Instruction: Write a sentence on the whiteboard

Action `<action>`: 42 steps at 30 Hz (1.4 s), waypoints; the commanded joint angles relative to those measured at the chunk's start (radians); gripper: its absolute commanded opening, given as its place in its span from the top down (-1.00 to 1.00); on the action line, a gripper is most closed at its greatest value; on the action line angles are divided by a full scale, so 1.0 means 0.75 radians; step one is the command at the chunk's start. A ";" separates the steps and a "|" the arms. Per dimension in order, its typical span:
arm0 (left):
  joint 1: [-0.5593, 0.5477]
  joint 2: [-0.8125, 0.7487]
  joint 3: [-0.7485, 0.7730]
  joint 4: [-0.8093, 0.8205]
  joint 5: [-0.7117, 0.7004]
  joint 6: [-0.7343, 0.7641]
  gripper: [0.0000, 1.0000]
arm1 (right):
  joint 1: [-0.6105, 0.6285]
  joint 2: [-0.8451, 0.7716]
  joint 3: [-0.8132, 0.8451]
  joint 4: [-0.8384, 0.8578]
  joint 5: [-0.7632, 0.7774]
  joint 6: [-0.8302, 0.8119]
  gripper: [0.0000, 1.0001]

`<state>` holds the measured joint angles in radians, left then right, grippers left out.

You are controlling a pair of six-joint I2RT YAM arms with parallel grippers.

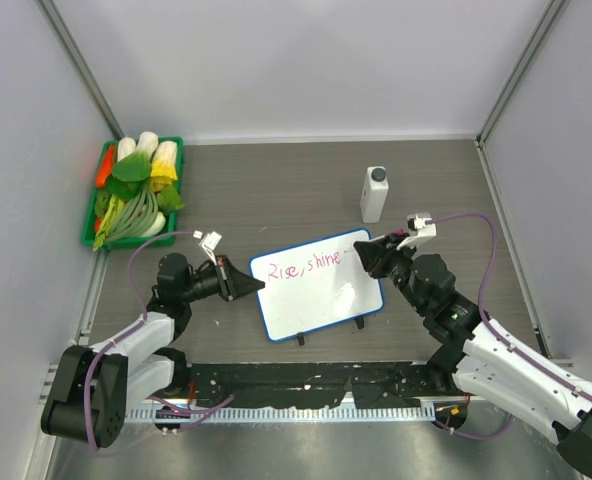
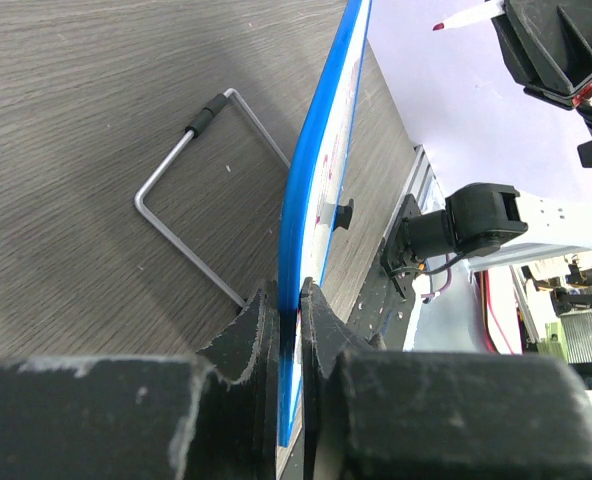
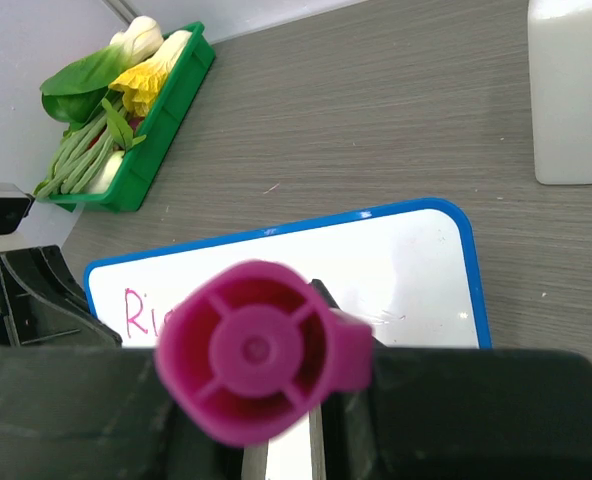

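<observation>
Blocking most of the sentence (image 3: 141, 312): pink marker (image 3: 259, 350).

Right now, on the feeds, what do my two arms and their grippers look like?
Both arms match: white shells on the long links, black joint housings and bases. The left arm and right arm each trail a purple cable from the wrist. The left gripper and right gripper are matte black with wedge-shaped fingers.

A: What carries everything?
B: A grey wood-grain tabletop (image 1: 276, 190).
A: What sits on it?
B: Far left, a green tray (image 1: 86, 238) of vegetables (image 1: 136, 190); right of centre, a white bottle (image 1: 374, 195); nearest, a blue-rimmed whiteboard (image 1: 321, 295).
</observation>
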<state>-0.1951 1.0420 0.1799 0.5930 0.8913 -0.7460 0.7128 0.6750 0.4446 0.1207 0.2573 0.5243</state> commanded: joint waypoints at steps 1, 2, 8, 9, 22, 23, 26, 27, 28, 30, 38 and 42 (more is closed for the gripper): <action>0.005 -0.019 -0.007 0.017 -0.041 0.068 1.00 | -0.001 0.008 0.009 0.050 -0.028 -0.030 0.97; 0.002 -0.015 -0.007 0.015 -0.041 0.068 1.00 | -0.001 0.016 0.002 0.056 -0.048 -0.032 0.98; 0.002 -0.029 -0.011 0.003 -0.067 0.070 1.00 | 0.025 0.051 -0.045 0.140 -0.122 -0.020 0.97; 0.002 -0.027 -0.011 -0.007 -0.086 0.072 1.00 | 0.043 0.055 -0.047 0.144 -0.116 -0.020 0.97; 0.002 -0.058 0.010 -0.171 -0.403 0.097 1.00 | 0.166 0.065 -0.069 0.203 -0.063 -0.034 0.98; 0.002 -0.058 0.010 -0.179 -0.429 0.095 1.00 | 0.166 0.067 -0.069 0.207 -0.065 -0.036 0.97; 0.000 -0.042 0.022 -0.200 -0.479 0.091 1.00 | 0.170 0.092 -0.063 0.221 -0.073 -0.043 0.97; 0.002 -0.035 0.026 -0.198 -0.495 0.089 1.00 | 0.172 0.100 -0.061 0.230 -0.073 -0.043 0.98; 0.000 -0.021 0.028 -0.191 -0.503 0.093 1.00 | 0.177 0.114 -0.059 0.236 -0.075 -0.045 0.97; 0.000 0.009 0.048 -0.187 -0.499 0.101 1.00 | 0.181 0.137 -0.061 0.260 -0.079 -0.047 0.97; 0.002 0.040 0.108 -0.244 -0.460 0.136 1.00 | 0.230 0.194 -0.030 0.297 -0.083 -0.063 0.97; 0.000 -0.029 0.139 -0.365 -0.438 0.197 1.00 | 0.260 0.211 -0.018 0.307 -0.071 -0.073 0.97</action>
<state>-0.2066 1.0550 0.2489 0.4572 0.7078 -0.7219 0.8875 0.8261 0.3920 0.2844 0.1890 0.4973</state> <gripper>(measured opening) 0.102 0.201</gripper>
